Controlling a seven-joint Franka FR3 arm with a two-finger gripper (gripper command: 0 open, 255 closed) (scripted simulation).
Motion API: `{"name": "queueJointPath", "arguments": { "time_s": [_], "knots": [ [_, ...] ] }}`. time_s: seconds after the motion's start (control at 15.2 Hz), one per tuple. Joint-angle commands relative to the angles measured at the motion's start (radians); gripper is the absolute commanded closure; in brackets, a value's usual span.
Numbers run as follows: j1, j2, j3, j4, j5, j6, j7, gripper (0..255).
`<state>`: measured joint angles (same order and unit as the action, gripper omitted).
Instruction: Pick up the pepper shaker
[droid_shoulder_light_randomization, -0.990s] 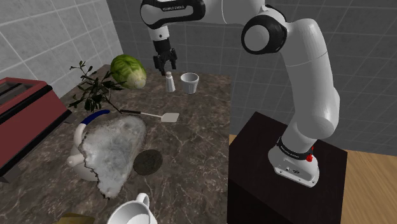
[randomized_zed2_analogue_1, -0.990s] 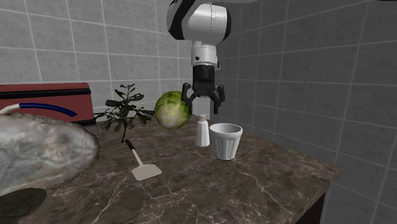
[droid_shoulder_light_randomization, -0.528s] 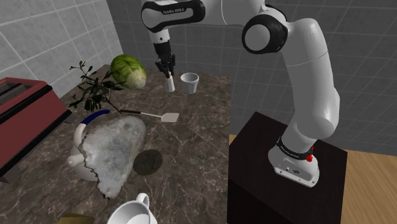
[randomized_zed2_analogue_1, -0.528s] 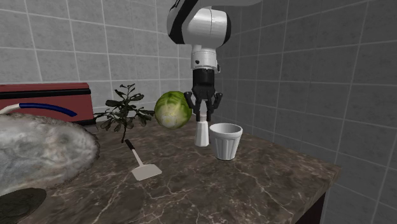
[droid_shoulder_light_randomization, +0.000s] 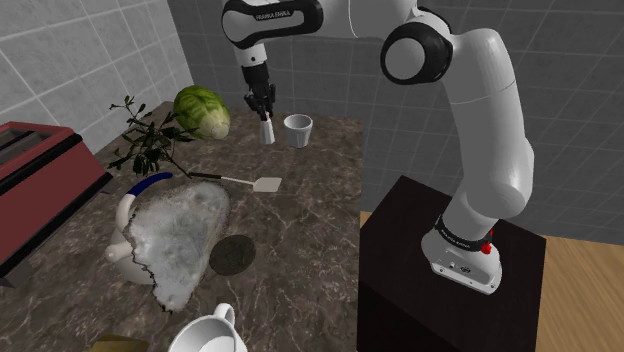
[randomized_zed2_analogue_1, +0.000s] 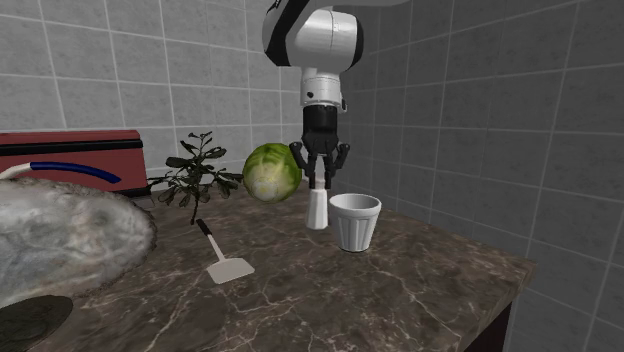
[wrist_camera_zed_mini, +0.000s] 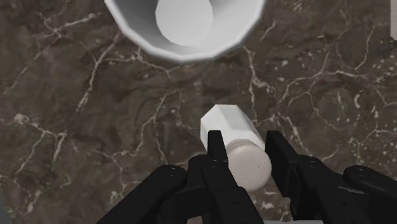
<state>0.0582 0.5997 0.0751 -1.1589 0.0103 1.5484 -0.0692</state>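
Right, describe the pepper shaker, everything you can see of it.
The pepper shaker is plain white, with a faceted body that widens toward its base and a smooth, rounded cap. It is upright over the dark marbled counter; whether its base touches the stone cannot be told. The black jaws are shut on its cap from either side. A white cup stands close beside it, apart from it.

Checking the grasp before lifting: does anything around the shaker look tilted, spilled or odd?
Nothing stands out. The small white pepper shaker is upright, clasped near its top by the black fingers; the white cup beside it stands upright, apart, nothing spilled.
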Motion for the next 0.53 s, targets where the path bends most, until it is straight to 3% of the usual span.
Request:
{"name": "queueJointPath", "arguments": {
  "time_s": [0.0,0.46],
  "knots": [
    [0.001,0.005,0.0,0.029,0.0,-0.026,0.0,255],
    [0.004,0.025,0.001,0.157,-0.001,-0.134,0.004,255]
  ]
}}
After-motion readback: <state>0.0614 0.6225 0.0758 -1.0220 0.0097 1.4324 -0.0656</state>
